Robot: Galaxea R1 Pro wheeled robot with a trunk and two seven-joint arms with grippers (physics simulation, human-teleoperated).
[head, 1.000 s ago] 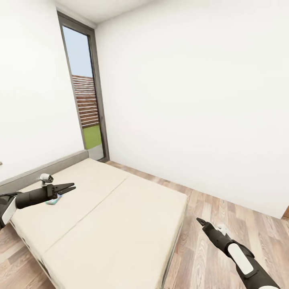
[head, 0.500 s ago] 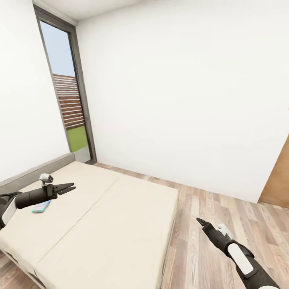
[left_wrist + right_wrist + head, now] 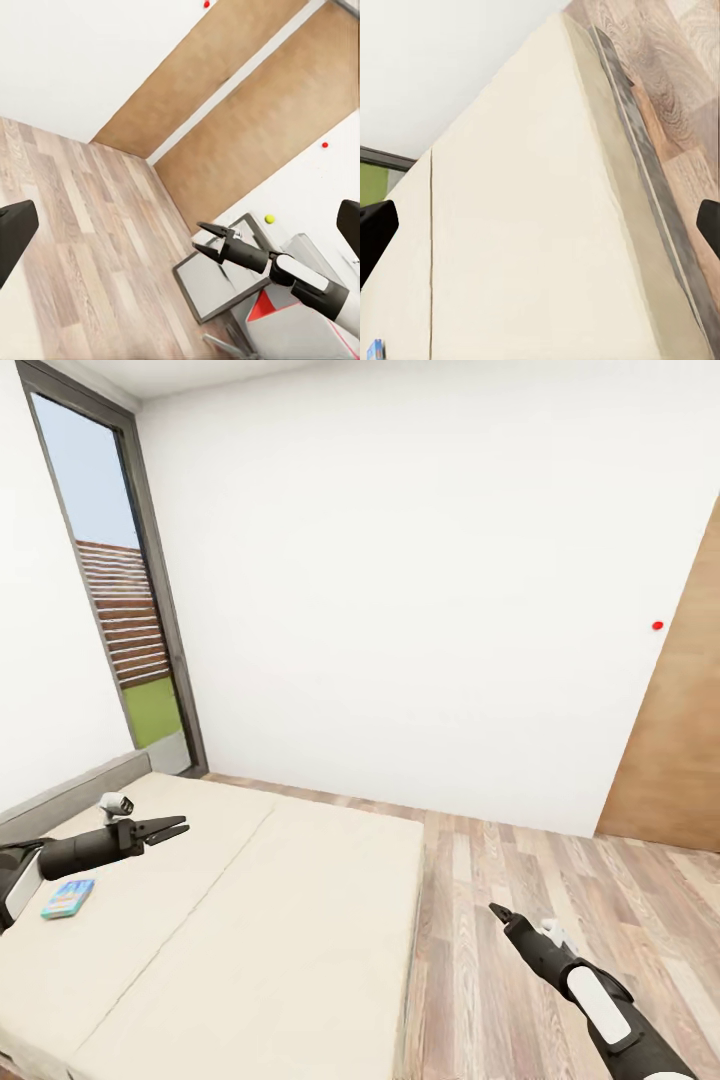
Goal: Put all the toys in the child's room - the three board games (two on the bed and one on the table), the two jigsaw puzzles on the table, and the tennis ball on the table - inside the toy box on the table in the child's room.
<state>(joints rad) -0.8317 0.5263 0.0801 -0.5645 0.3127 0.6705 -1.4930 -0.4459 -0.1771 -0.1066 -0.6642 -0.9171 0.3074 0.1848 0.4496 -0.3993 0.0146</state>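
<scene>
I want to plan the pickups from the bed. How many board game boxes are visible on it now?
1: a small blue board game box lies flat on the bed, near its headboard end, below the left gripper. Another may be out of frame.

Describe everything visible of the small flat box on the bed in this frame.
The board game box is small, flat and rectangular, with a mostly blue lid carrying bright print too small to read. It lies flat on the beige mattress of the bed, near the headboard end, below the left gripper, which is not touching it. Nothing else touches it.
</scene>
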